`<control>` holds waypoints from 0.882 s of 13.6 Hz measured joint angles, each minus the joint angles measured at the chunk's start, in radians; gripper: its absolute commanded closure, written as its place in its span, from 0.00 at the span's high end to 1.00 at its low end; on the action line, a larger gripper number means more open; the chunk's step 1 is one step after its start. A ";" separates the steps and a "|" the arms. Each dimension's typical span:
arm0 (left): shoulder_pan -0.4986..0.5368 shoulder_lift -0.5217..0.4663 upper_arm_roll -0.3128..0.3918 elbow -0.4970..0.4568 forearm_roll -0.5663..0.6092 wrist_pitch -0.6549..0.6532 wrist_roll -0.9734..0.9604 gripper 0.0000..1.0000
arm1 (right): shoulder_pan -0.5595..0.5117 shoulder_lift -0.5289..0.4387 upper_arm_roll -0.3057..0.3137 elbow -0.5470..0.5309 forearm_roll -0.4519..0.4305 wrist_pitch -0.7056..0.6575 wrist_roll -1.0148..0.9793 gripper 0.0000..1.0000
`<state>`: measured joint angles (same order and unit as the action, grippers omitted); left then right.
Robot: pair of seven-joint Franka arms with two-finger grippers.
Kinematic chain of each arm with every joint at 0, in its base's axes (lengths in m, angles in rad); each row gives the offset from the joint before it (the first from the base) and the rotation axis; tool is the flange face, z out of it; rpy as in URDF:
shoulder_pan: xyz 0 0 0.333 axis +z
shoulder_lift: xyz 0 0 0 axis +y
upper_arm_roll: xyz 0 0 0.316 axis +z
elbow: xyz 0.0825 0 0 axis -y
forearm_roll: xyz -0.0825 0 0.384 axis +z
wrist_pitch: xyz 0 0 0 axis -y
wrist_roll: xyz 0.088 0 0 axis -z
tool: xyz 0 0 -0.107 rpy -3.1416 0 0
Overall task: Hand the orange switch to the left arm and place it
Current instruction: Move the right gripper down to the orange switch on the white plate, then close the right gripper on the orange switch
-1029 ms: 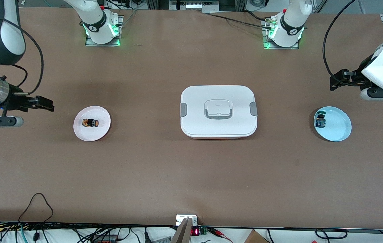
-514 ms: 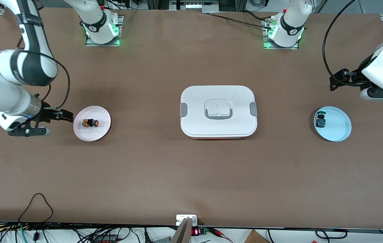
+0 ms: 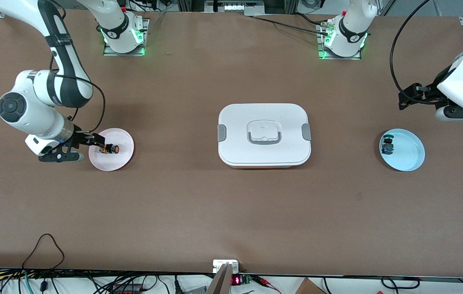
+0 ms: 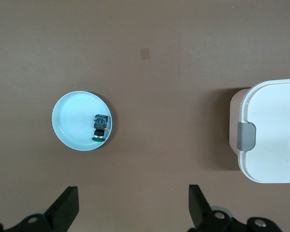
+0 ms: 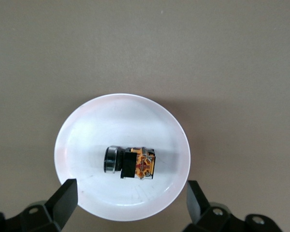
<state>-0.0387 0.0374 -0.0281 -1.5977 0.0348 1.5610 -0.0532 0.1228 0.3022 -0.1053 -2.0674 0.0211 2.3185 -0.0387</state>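
The orange switch (image 3: 109,149) lies on its side on a small pale pink plate (image 3: 111,163) toward the right arm's end of the table. My right gripper (image 3: 100,141) hangs open over that plate's rim, still well above the switch. The right wrist view has the switch (image 5: 130,163) on the plate (image 5: 87,121), just ahead of the open right gripper (image 5: 130,195), with nothing between the fingers. The white box (image 3: 264,134) stands lidded at mid-table. Waiting open, my left gripper (image 3: 404,100) hovers over the table at the left arm's end.
A light blue plate (image 3: 409,155) holds a small blue-and-green-capped component (image 3: 387,145) near the left gripper. The left wrist view shows that plate (image 4: 72,121), the component (image 4: 100,128) and one end of the box (image 4: 270,135). Cables run along the table's near edge.
The right arm has come down toward the pink plate, its open gripper still above the switch. The left arm has not moved.
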 measured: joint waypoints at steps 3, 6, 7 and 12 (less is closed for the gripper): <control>0.000 0.000 0.000 0.000 0.000 0.000 0.000 1.00 | 0.001 0.046 0.000 -0.001 0.000 0.032 0.000 1.00; 0.000 0.000 0.000 0.000 0.000 -0.001 0.000 1.00 | 0.003 0.072 0.002 -0.001 0.000 0.055 0.000 1.00; 0.000 0.000 0.000 0.000 0.000 -0.001 0.000 1.00 | 0.004 0.078 0.002 -0.001 0.000 0.058 0.000 1.00; 0.000 0.000 0.000 0.000 0.000 -0.001 0.000 1.00 | 0.005 0.120 0.018 -0.002 0.000 0.092 0.001 1.00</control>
<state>-0.0383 0.0373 -0.0277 -1.5977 0.0348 1.5604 -0.0532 0.1282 0.4224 -0.0876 -2.0690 0.0211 2.4105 -0.0380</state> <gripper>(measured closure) 0.000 0.000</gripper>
